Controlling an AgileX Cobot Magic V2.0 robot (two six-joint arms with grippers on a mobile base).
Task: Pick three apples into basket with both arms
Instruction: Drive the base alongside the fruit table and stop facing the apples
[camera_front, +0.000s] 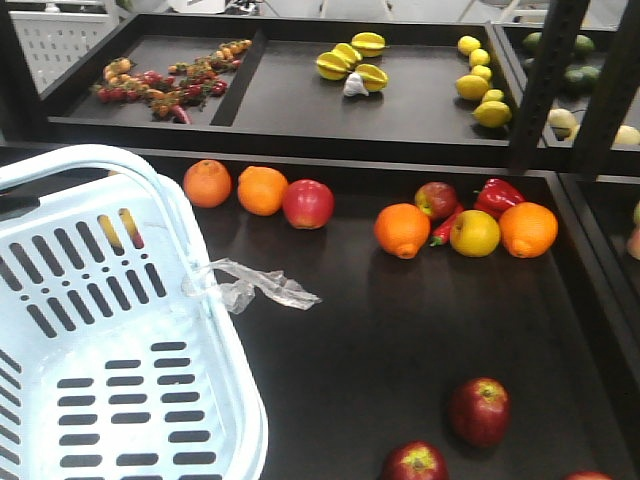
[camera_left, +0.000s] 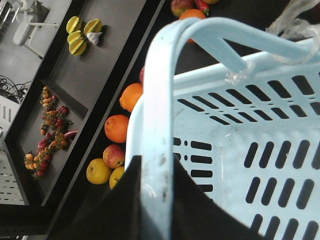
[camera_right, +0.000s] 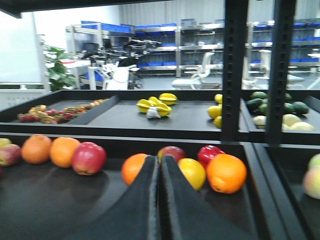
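Crowding blushed apple (camera_front: 436, 199): orange (camera_front: 402, 230), pepper (camera_front: 497, 196) (basket (camera_front: 150, 322) apart).

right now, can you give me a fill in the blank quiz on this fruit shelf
The left gripper clamps the basket's ___.
The right gripper is shut, holding ___.
The pinkish-red apple sits in a row with two ___.
The clear plastic scrap is tied to the ___.
Missing words: handle; nothing; oranges; basket.
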